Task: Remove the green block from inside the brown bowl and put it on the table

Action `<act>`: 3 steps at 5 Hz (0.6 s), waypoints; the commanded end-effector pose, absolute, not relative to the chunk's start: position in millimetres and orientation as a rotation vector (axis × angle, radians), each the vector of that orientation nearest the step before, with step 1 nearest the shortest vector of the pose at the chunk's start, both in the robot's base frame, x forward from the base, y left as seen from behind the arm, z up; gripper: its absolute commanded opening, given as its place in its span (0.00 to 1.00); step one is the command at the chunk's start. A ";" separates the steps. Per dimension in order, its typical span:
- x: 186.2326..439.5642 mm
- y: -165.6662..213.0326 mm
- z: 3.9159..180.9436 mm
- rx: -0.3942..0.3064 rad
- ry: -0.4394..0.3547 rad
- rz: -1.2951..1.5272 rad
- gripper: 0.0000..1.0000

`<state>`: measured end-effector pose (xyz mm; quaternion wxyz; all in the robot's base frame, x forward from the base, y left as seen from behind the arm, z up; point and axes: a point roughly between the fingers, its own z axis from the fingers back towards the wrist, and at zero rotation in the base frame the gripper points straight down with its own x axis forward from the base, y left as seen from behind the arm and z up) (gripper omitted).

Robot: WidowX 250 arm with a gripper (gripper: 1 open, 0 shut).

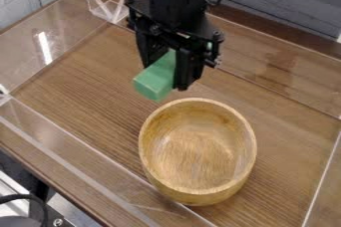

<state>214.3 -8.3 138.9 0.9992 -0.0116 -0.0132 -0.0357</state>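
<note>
Sitting nearest on the table point(80, 92): brown bowl point(198, 151), upright, holding nothing. Hanging above and behind its far-left rim: green block point(155, 77), clear of the bowl, long axis tilting from lower-left end up into the claw. Pinching its upper end: gripper point(177, 64), pointing downward.

brown bowl point(198, 149) on wood-grain table point(80, 87)

We see the gripper point(170, 69) pointing down, clamped on the green block point(155, 79), which hangs tilted above the table point(80, 82), clear of the brown bowl point(198, 150). The bowl sits near the table's front edge, beside the clear acrylic wall point(67, 161).
</note>
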 end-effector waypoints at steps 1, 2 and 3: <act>212.5 -1.4 145.8 -0.015 -0.078 -0.055 0.00; 207.5 5.1 141.9 -0.011 -0.083 -0.040 0.00; 202.5 11.1 136.1 -0.008 -0.085 -0.037 0.00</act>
